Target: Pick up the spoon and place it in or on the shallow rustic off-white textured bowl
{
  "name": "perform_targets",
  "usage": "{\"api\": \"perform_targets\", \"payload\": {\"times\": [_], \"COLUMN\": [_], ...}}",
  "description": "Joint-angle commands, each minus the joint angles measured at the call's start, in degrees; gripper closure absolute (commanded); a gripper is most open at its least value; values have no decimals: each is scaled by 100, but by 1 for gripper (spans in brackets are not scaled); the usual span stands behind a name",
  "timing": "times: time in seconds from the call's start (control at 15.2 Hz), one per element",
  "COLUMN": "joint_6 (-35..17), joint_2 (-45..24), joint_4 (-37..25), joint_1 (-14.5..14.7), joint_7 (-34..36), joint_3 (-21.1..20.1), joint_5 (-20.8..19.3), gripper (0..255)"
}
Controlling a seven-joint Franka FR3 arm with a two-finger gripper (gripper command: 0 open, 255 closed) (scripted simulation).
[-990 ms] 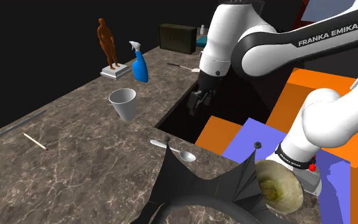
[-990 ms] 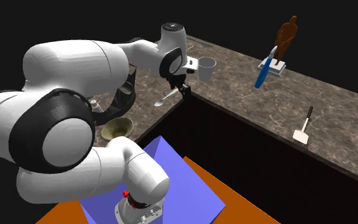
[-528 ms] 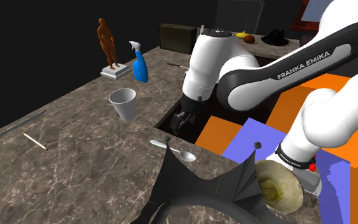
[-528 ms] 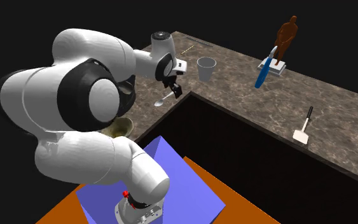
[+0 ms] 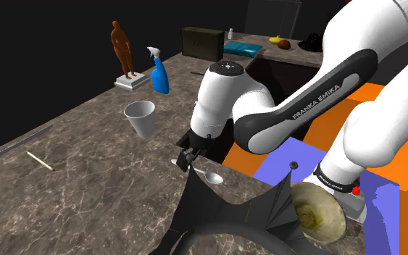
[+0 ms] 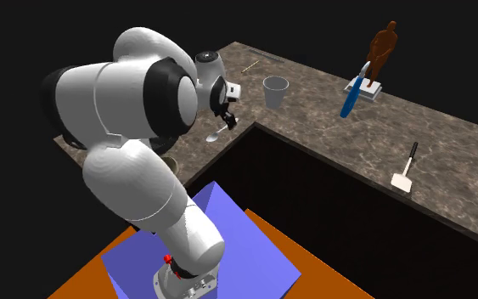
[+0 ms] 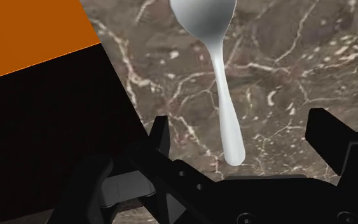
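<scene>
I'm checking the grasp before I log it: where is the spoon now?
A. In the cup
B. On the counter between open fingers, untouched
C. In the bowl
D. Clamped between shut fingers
B: in the wrist view the spoon lies on the counter, and the fingers of the gripper stand apart on either side of its handle without touching it.

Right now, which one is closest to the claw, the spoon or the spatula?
The spoon: it lies on the marbled counter right below the open claw, not gripped. The spatula lies far off, past the counter's corner.
</scene>
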State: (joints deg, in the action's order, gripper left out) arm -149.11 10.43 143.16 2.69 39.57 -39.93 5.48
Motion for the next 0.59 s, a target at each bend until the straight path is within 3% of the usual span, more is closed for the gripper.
{"api": "perform_targets", "payload": {"times": [0.0,0.2,0.53], "joint_6": [-170,-458,-458], "joint_2": [-175,-536,-537], "joint_4": [13,13,13], "joint_1": [-74,-234,-225], "joint_7": [146,469,470], "joint_3": [-81,-202,-193], "joint_5": [-182,-631,-634], "gripper": [0,0,0]}}
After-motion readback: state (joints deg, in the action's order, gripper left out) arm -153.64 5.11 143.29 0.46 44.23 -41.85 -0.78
